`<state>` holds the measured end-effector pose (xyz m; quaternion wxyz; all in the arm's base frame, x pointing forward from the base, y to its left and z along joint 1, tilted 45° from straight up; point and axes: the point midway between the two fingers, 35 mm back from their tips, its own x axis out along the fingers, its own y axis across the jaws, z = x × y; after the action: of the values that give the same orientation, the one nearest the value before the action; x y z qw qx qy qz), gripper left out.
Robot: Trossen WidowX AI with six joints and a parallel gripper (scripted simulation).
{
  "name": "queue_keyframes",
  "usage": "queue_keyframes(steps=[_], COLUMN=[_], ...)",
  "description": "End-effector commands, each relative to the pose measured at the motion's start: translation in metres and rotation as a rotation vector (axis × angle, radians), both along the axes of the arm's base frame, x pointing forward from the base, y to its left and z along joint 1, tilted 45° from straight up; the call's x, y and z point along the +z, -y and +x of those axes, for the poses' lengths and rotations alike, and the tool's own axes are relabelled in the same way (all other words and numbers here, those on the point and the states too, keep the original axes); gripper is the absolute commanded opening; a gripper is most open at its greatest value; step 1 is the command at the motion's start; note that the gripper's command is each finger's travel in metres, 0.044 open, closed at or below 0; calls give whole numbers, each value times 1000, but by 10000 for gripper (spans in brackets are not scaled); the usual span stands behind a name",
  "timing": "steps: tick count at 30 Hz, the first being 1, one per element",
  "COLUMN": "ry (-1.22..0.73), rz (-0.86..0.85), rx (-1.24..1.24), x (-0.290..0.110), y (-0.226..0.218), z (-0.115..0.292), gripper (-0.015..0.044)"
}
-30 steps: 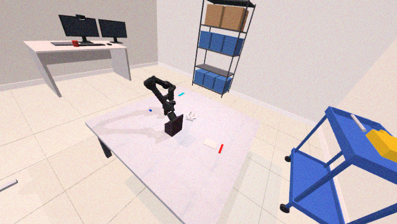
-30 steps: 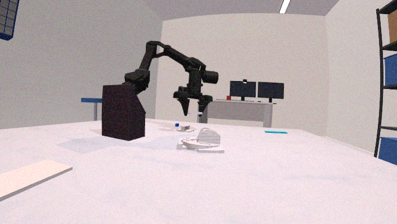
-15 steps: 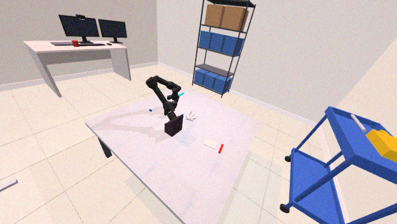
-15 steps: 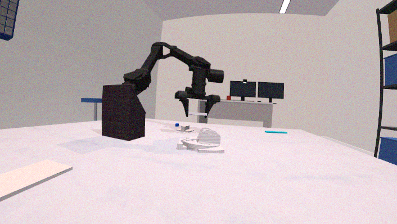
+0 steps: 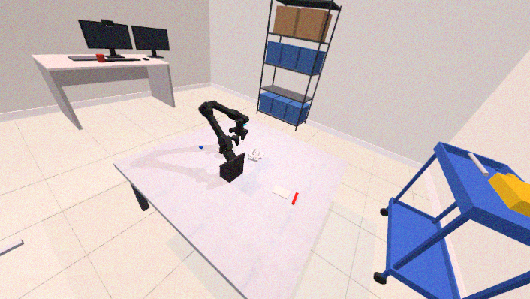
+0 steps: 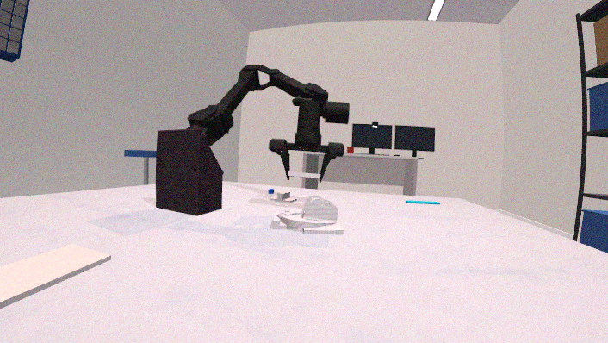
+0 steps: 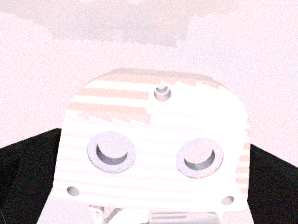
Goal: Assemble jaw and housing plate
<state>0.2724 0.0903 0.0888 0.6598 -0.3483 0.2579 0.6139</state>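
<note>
My gripper (image 5: 240, 141) (image 6: 304, 177) (image 7: 154, 147) is shut on the white housing plate (image 6: 303, 175) (image 7: 156, 132), gripped by its two side edges. The plate has two large round holes, a small knob and two small corner holes, and hangs about level in the air. The white gripper assembly (image 5: 254, 155) (image 6: 307, 218) sits on the table below it, nearer the exterior camera. It shows a ribbed, rounded upright part (image 6: 320, 209) and low curved parts. Only a strip of white parts (image 7: 185, 218) shows below the plate in the wrist view. I cannot tell how the jaws sit on their pins or whether the teeth mesh.
A small white part (image 6: 282, 196) lies behind the assembly, near a blue cube (image 5: 200, 147) (image 6: 270, 191). A cyan bar (image 5: 245, 125) (image 6: 423, 202), a cream board (image 5: 281, 191) (image 6: 56, 267) and a red bar (image 5: 295, 198) lie on the table. The dark arm base (image 5: 231, 170) (image 6: 187, 172) stands beside the assembly.
</note>
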Motion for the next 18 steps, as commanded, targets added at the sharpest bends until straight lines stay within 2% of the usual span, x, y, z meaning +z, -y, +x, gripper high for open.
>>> queue_keyframes(steps=[1,18], ry=[-58,-345], rz=[14,71], rx=[-69,-404], x=[-6,-39], y=[7,46], z=[4,12], gripper=[351,351])
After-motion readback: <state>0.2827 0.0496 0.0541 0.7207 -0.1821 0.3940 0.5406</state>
